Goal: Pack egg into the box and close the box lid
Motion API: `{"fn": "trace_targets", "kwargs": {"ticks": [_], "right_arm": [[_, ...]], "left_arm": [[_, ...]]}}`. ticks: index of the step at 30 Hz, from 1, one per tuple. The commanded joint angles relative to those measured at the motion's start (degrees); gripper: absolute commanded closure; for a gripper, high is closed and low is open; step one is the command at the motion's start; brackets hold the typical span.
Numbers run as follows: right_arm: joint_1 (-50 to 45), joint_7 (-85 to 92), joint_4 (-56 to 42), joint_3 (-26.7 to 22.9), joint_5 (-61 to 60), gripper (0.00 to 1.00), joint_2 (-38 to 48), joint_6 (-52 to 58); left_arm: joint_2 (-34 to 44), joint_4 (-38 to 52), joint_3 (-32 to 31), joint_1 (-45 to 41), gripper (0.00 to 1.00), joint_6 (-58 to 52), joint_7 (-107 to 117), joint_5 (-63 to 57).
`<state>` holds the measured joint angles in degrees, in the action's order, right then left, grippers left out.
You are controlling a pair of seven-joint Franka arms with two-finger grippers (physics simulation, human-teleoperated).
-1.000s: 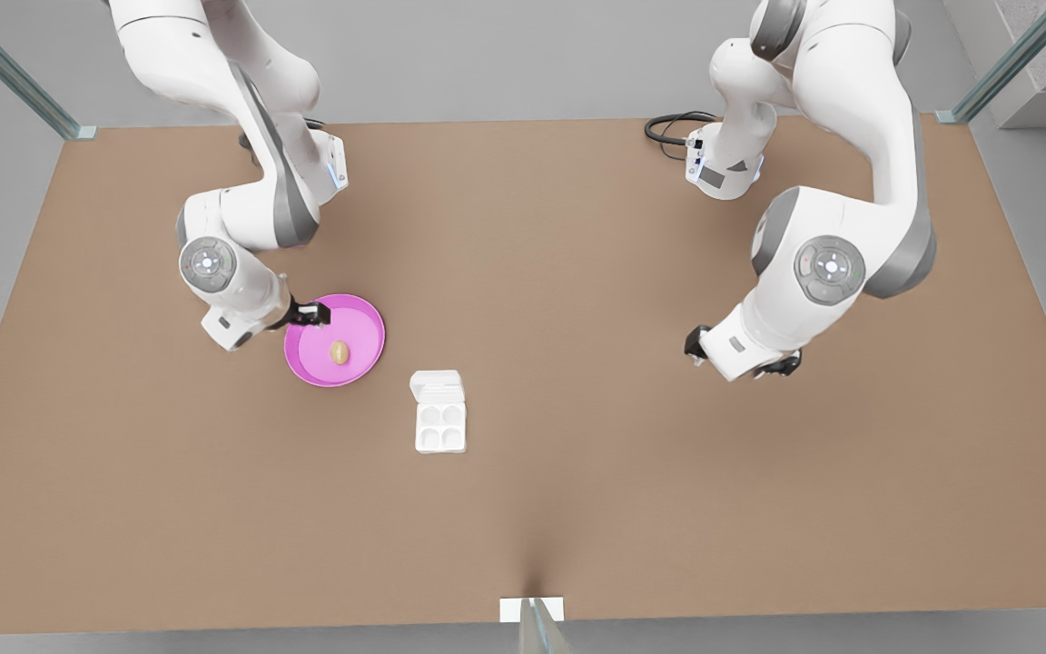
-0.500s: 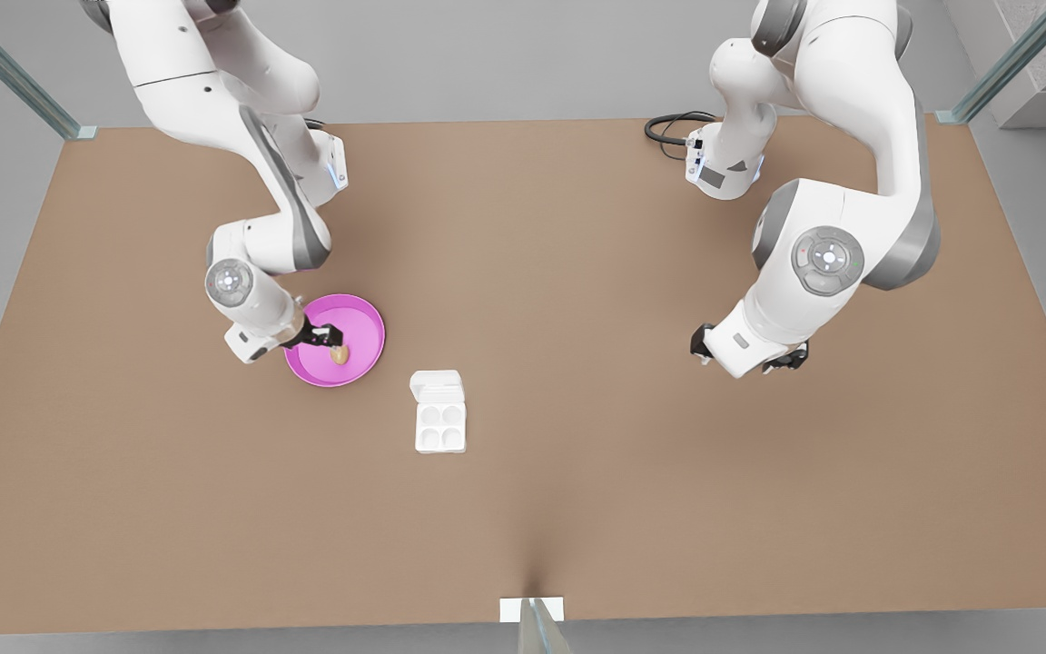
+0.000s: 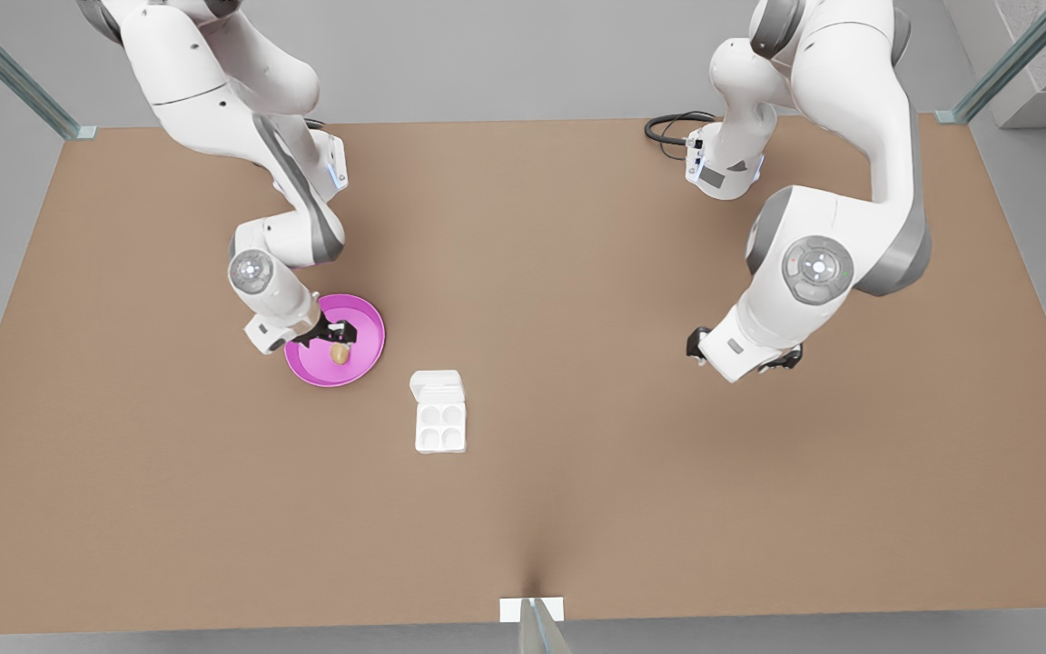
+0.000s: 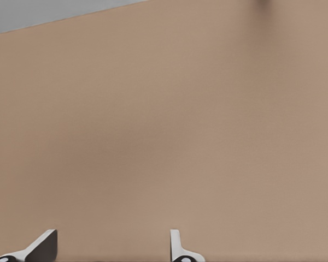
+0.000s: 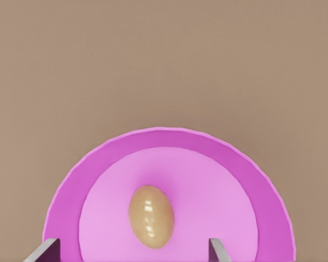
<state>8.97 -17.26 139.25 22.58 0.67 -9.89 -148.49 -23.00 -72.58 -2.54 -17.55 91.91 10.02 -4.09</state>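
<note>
The tan egg (image 3: 340, 352) (image 5: 151, 216) lies in the middle of the pink plate (image 3: 367, 338) (image 5: 218, 174). My right gripper (image 3: 338, 334) (image 5: 130, 254) hovers just above the egg, open, one fingertip on each side of it and not touching it. The white box (image 3: 440, 429) sits on the table off the plate's front-right, its four cups empty. The box lid (image 3: 438, 386) is folded back flat on the box's far side. My left gripper (image 3: 741, 361) (image 4: 109, 248) waits open over bare table at the front view's right.
The brown table (image 3: 577, 272) spreads wide around the plate and box. A black cable (image 3: 668, 127) loops by the arm base at the back right. A small white marker (image 3: 532, 609) sits at the front edge.
My right gripper has swung towards the front view's right, from the plate's rim to over the egg. The left arm has only shifted slightly.
</note>
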Motion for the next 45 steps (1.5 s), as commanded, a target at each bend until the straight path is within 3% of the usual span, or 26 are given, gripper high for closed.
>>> {"fn": "trace_targets", "kwargs": {"ticks": [1,34,36,42,43,45], "right_arm": [[-0.09,-1.11,0.05,0.01,-0.05,0.0,-1.45,-4.87],[-0.88,-0.93,1.55,-1.84,7.42,0.03,-9.36,-11.73],[-0.88,-1.02,1.55,-1.84,7.42,0.26,-9.36,-11.73],[-0.8,-1.02,1.55,-1.84,7.51,0.27,-9.19,-11.64],[-0.8,-1.02,1.55,-1.84,7.42,0.43,-9.19,-11.64],[-0.88,-1.02,1.55,-1.84,7.42,0.43,-9.19,-11.64]], "left_arm": [[-0.03,-0.11,0.0,-0.02,0.0,0.03,1.67,-0.05],[0.41,0.16,0.0,-1.25,0.0,0.03,2.81,-0.57],[0.32,0.07,0.0,-1.08,0.0,0.03,2.72,-0.57],[0.32,0.07,0.08,-1.08,0.0,-0.06,2.81,-0.57],[0.32,0.07,0.0,-1.08,0.0,-0.06,2.81,-0.57],[0.32,0.07,0.0,-1.08,0.0,-0.06,2.81,-0.57]]}}
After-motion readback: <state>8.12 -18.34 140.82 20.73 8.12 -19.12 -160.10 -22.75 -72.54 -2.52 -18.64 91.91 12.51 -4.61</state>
